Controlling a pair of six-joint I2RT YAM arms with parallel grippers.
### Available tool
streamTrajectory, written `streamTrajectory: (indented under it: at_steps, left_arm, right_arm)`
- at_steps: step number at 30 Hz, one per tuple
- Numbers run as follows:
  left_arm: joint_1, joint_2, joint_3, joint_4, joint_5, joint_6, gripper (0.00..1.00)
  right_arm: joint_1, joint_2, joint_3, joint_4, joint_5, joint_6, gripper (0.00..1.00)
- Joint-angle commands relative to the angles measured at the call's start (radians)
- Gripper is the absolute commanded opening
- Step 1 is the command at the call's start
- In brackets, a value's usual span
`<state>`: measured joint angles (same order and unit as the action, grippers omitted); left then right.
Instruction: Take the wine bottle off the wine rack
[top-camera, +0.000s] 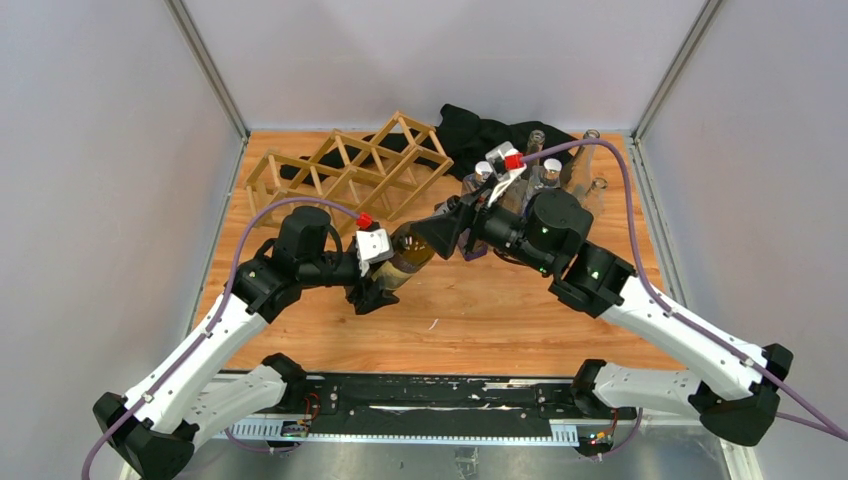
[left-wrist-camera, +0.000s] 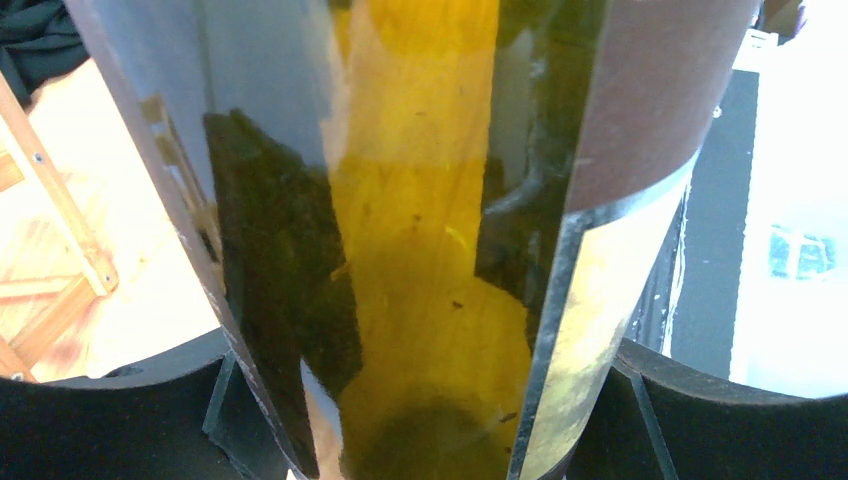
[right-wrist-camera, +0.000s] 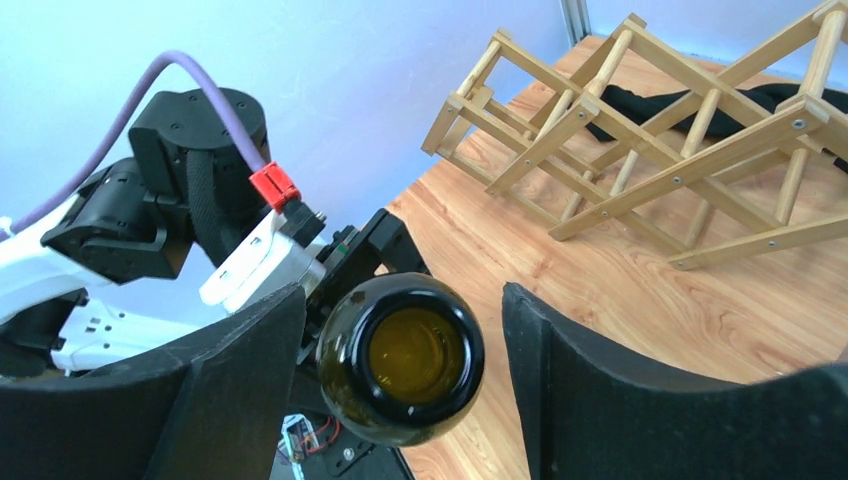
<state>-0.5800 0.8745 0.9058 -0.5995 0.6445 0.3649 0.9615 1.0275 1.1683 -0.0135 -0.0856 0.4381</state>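
— how's the left arm (top-camera: 215, 340) sitting?
— it stretches inward from its base with the elbow bent. the left claw (top-camera: 392, 268) is clamped across the wine bottle (top-camera: 412, 255), one finger on each side.
— and the right arm (top-camera: 680, 335)?
— angled in to face it, claw to claw. the right claw (right-wrist-camera: 402, 300) is spread wide, its fingers (right-wrist-camera: 240, 390) flanking the bottle's end. there's a clear gap on one side, and the other is too close to tell.

Glossy glass bottle (top-camera: 408, 260) & matt wood rack (top-camera: 350, 168)
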Motion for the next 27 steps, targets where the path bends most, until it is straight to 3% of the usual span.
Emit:
streamTrajectory:
  at_steps: [1, 6, 11, 12, 14, 16, 17, 23, 27]
  left_arm:
    - [-0.007, -0.010, 0.051, 0.099, 0.052, -0.044, 0.00]
    - [-0.007, -0.016, 0.039, 0.100, 0.061, -0.053, 0.00]
    - [-0.006, -0.013, 0.038, 0.110, 0.046, -0.070, 0.00]
    - [-0.007, -0.009, 0.041, 0.106, 0.034, -0.078, 0.06]
    - [-0.008, 0.007, 0.053, 0.089, -0.013, -0.113, 0.53]
    - [-0.007, 0.026, 0.074, 0.056, -0.071, -0.123, 0.93]
    - [-0.007, 0.039, 0.083, 0.028, -0.091, -0.113, 0.99]
    - [0.024, 0.063, 0.116, -0.035, -0.093, -0.115, 1.00]
    - [0.101, 0.094, 0.151, -0.089, -0.078, -0.112, 1.00]
  right_arm:
    - [-0.003, 0.042, -0.005, 0.101, 0.045, 0.041, 0.69]
    - [-0.003, 0.072, 0.008, 0.122, 0.056, 0.058, 0.42]
    - [-0.002, 0.089, -0.003, 0.133, 0.069, 0.073, 0.02]
    - [-0.003, 0.092, 0.001, 0.121, 0.074, 0.070, 0.00]
    - [-0.003, 0.092, 0.013, 0.084, 0.084, 0.055, 0.00]
    - [-0.003, 0.094, 0.030, 0.028, 0.100, 0.032, 0.00]
    - [-0.002, 0.093, 0.043, 0.000, 0.123, 0.012, 0.00]
    - [-0.003, 0.060, 0.044, -0.147, 0.181, -0.076, 0.00]
    - [-0.004, 0.017, 0.000, -0.211, 0.240, -0.132, 0.00]
